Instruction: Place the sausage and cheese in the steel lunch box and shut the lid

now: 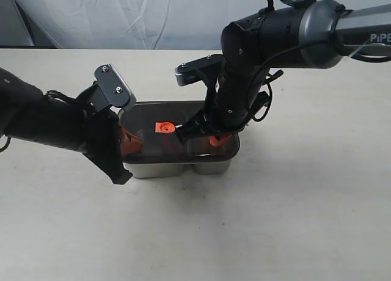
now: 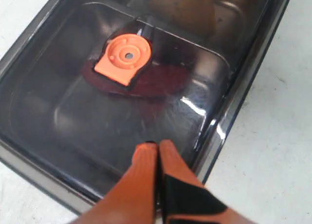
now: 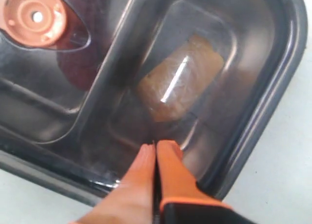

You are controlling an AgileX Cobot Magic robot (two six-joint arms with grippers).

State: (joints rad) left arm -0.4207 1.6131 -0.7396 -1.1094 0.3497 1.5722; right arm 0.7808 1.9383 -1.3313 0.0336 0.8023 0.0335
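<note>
The steel lunch box (image 1: 153,169) sits mid-table with the dark translucent lid (image 1: 146,116) lying on top of it. The lid's orange valve tab (image 1: 164,127) (image 2: 124,54) (image 3: 33,15) faces up. Through the lid (image 3: 273,73) the cheese (image 3: 180,78) shows as a brownish block in one compartment. The sausage (image 2: 161,82) is a dim red shape under the lid (image 2: 44,107) beside the tab. My left gripper (image 2: 158,144) is shut, empty, tips over the lid near its left end. My right gripper (image 3: 156,144) is shut, empty, tips over the lid above the cheese compartment.
The beige table (image 1: 293,220) stretches round the box on all sides. A white cloth backdrop (image 1: 122,18) hangs behind the table's far edge. Both dark arms crowd over the box from left and right.
</note>
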